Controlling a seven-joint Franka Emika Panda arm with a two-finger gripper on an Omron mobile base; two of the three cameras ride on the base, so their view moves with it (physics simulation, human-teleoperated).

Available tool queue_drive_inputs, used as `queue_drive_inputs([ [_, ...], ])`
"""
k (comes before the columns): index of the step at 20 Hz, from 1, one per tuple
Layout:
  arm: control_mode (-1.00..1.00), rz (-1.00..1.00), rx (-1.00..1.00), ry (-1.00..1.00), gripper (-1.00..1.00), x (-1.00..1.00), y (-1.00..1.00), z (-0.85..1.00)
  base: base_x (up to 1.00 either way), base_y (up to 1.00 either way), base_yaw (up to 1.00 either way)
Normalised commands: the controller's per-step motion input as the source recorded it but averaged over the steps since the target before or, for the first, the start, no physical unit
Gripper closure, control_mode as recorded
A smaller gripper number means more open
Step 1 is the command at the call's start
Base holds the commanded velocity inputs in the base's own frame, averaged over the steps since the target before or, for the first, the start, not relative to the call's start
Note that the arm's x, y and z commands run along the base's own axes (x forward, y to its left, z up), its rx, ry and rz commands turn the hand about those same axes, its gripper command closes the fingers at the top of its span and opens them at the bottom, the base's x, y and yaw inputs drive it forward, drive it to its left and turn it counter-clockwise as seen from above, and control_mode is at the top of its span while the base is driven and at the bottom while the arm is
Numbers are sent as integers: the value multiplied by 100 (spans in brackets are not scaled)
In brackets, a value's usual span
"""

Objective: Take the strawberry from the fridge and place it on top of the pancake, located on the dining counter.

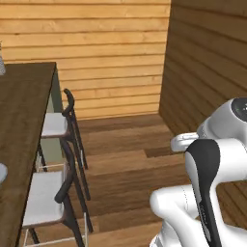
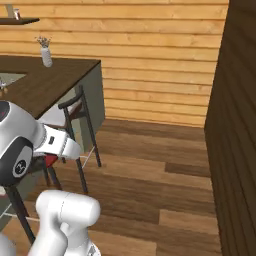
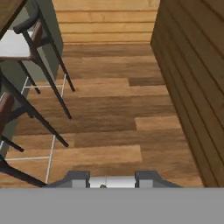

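My gripper point(image 2: 50, 161) hangs under the white hand, low beside the dining counter and pointing down at the wooden floor. A small bright-red bit, the strawberry point(image 2: 51, 159), shows between its dark fingers, and the gripper is shut on it. The dining counter point(image 1: 21, 116) point(image 2: 47, 80) is a long dark-brown slab on a pale grey-green base. It lies to my left, and its corner point(image 3: 8, 9) appears in the hand view. The pancake and the fridge are out of view.
Two stools point(image 1: 52, 126) point(image 1: 44, 198) with pale seats and dark frames stand along the counter's side, between me and it. A vase point(image 2: 46, 54) stands on the counter's far end. A dark wooden wall point(image 1: 207, 62) point(image 2: 235, 130) closes the right.
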Motion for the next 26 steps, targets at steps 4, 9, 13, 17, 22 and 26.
queue_drive_inputs([
  [4,100,0,0,0,100,0,0,0,13,0,100],
  [9,100,0,0,0,100,0,0,0,13,0,100],
  [13,100,0,0,0,100,0,0,0,15,-23,97],
  [17,100,0,0,0,100,0,0,0,9,-38,95],
  [22,100,0,0,0,100,0,0,0,2,-49,92],
  [26,100,0,0,0,100,0,0,0,-19,-94,70],
])
